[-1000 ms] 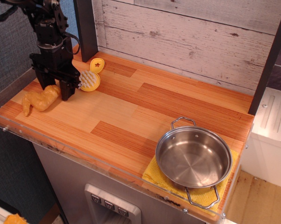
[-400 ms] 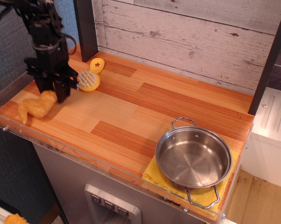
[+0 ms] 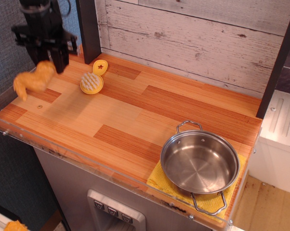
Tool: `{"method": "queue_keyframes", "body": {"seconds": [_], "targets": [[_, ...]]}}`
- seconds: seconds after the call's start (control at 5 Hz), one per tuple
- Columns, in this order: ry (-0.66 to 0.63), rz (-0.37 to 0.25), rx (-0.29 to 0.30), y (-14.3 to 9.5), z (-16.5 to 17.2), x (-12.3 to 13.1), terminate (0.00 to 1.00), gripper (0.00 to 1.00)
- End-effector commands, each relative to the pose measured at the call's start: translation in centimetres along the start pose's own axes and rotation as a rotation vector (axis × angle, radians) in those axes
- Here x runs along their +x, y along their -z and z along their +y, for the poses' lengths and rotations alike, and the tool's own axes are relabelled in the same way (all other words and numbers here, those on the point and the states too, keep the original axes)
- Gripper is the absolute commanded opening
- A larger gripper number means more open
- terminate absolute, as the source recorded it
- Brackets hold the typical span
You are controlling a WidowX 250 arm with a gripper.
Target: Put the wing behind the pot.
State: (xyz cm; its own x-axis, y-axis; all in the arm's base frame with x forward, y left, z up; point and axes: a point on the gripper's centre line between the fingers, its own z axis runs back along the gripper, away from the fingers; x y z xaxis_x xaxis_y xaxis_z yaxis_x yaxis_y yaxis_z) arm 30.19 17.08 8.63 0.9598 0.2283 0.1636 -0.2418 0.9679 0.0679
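The golden-tan wing (image 3: 32, 79) hangs in the air above the left end of the wooden counter, blurred by motion. My black gripper (image 3: 49, 61) is shut on its upper right end, well above the counter surface. The shiny steel pot (image 3: 199, 162) with two wire loop handles sits at the front right on a yellow cloth (image 3: 160, 181), far from the gripper. The counter behind the pot, toward the white plank wall, is bare wood.
A round yellow brush with white bristles (image 3: 92, 83) lies near the back left, just right of the gripper. A dark post (image 3: 88, 29) stands at the back left and another (image 3: 277, 62) at the right. A clear plastic rim (image 3: 87, 163) runs along the counter's front edge.
The gripper closed on the wing where it lay on the counter's left end, then lifted it up and slightly back-left. The pot and brush have not moved.
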Motion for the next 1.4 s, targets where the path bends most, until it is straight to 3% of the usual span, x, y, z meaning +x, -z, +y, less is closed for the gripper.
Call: {"method": "queue_keyframes", "body": {"seconds": [0.0,0.4,0.6,0.8,1.2], "targets": [[-0.075,-0.013,-0.038,-2.4,-6.5,3.5,0.00,0.00],[-0.021,-0.055,-0.023,-3.3,-15.9,4.6,0.00,0.00],[-0.055,-0.091,0.018,-2.2,-19.9,4.6,0.00,0.00],[-0.099,-0.100,0.023,-0.5,-22.1,4.8,0.00,0.00],[-0.107,-0.172,-0.056,2.8,-25.4,5.5,0.00,0.00]]}}
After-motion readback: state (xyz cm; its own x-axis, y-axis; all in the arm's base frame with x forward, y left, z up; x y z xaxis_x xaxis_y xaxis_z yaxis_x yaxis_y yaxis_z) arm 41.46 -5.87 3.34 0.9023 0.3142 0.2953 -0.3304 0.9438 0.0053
